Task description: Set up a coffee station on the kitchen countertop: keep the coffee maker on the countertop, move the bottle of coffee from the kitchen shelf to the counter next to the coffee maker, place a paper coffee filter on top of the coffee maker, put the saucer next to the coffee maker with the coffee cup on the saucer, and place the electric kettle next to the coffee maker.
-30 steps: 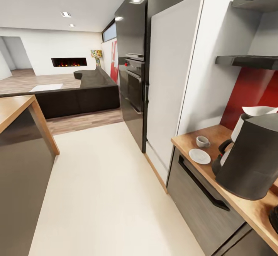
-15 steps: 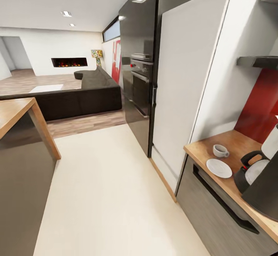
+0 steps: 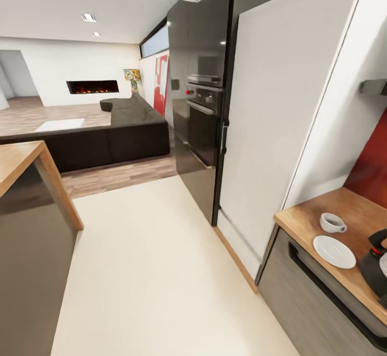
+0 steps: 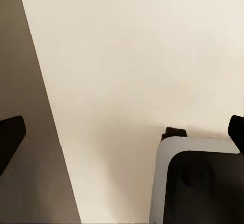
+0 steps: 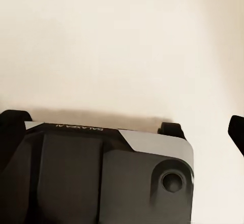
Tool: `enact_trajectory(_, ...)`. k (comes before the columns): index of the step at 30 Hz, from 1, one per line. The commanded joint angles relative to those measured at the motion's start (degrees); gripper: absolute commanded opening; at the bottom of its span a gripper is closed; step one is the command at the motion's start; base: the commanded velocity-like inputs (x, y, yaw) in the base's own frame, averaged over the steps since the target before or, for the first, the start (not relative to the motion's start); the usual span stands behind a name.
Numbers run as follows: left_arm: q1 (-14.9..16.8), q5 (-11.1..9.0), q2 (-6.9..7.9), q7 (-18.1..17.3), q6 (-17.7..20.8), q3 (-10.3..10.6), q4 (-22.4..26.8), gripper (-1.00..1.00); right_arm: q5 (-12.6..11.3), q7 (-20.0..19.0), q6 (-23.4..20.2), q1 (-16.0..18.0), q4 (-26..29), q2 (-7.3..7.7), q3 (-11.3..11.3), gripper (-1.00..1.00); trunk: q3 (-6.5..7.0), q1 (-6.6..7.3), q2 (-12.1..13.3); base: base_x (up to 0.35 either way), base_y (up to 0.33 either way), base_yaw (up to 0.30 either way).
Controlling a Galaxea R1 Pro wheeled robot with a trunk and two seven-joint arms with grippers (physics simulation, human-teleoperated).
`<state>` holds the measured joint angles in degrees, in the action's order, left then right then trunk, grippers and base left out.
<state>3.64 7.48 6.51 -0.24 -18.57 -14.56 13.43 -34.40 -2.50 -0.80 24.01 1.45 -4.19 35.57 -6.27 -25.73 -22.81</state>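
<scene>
On the kitchen countertop [image 3: 301, 222] — coffee cup [image 3: 332, 222] just beside saucer [image 3: 334, 251].

Floor [image 3: 156, 270]: wide pale strip, open between island and cabinet run, running back toward the wood flooring and sofa [image 3: 107, 135]
Island [image 3: 21, 205]: wood-topped block with dark side, bounded the passage on the left
Oven tower [image 3: 201, 92]: tall glossy black unit, closed the right side; white panel [image 3: 279, 114] stood just beside it
Countertop [image 3: 306, 221]: end corner bare; cup [image 3: 331, 222] sat near the saucer [image 3: 334, 251], apart from it; kettle [image 3: 376, 264] stood close beside the saucer at the picture's edge
Wall shelf [image 3: 374, 86]: overhung the counter's back, leaving tall room beneath
</scene>
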Motion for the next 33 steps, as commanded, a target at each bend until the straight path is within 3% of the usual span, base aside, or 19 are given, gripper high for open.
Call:
enact_trajectory(1, 0.1, 0.6, -0.02, 0.0, -0.2, -0.4, -0.1, 1.00, -0.6, -0.2, -0.1, 0.1, 0.0, -0.01, 0.5, 1.00, -0.11, -0.06, -0.1, 0.284, 0.223, -0.208)
enact_trajectory(33, 0.1, 0.7, -0.01, 0.0, -0.2, -0.4, -0.1, 1.00, -0.6, -0.2, -0.1, 0.1, 0.0, 0.06, 0.5, 1.00, -0.11, -0.06, -0.1, 0.291, 0.205, -0.259)
